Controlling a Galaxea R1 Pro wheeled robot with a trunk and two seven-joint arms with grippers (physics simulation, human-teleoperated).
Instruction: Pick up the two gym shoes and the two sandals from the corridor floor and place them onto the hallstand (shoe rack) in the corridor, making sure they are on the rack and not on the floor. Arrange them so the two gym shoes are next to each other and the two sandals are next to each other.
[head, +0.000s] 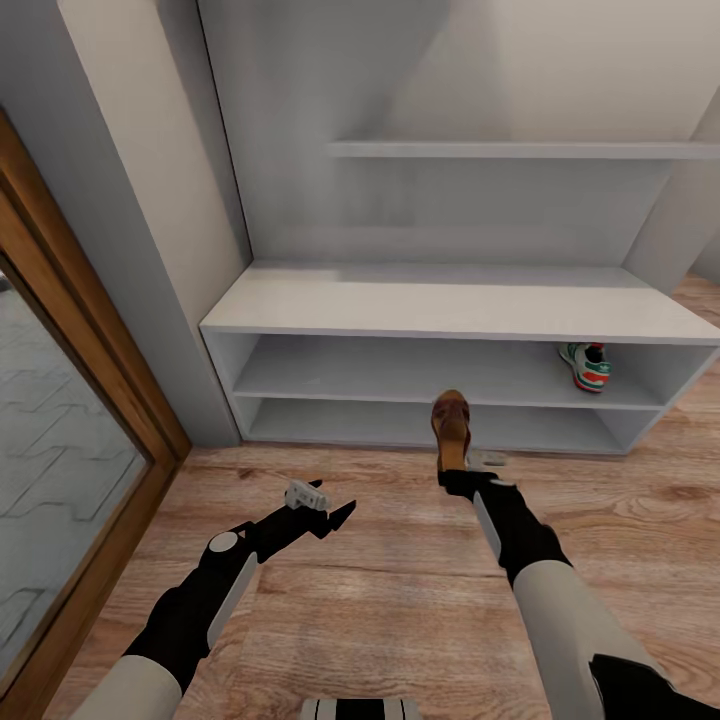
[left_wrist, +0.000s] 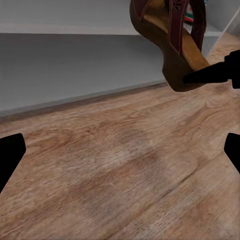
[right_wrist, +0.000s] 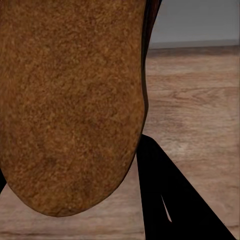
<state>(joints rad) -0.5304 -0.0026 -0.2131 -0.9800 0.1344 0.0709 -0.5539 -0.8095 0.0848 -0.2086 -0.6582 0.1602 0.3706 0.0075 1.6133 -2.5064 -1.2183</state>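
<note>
Right end effector (head: 462, 470) closed on the heel end of a brown sandal (head: 451, 420), which stands nearly upright above the corridor floor (head: 400, 590), toe uppermost, just in front of the lower tiers of the hallstand (head: 450, 300). In the right wrist view the sandal's textured brown sole (right_wrist: 70, 100) lies flat against the camera side, with one dark finger (right_wrist: 170, 195) pressed along its edge; the left wrist view shows a dark fingertip (left_wrist: 205, 76) meeting the heel, with the maroon straps (left_wrist: 177, 25) and tan insole (left_wrist: 192, 47) rising above. Left end effector (head: 330, 512) held low over the floor to the left of the sandal, its jaws apart and holding nothing. One white gym shoe (head: 587, 365) with green stripes and a red heel patch already rests at the right end of the middle tier. Judged from its form, the sandal is light and its sole fairly stiff, so a pinch across the heel should carry it; the straps look softer and would make a poorer hold. Because the grip sits at one end, the sandal may pivot when tilted toward a shelf. The smooth grey shelf surface offers little to stop sliding, so a flat, sole-down release seems advisable.
</note>
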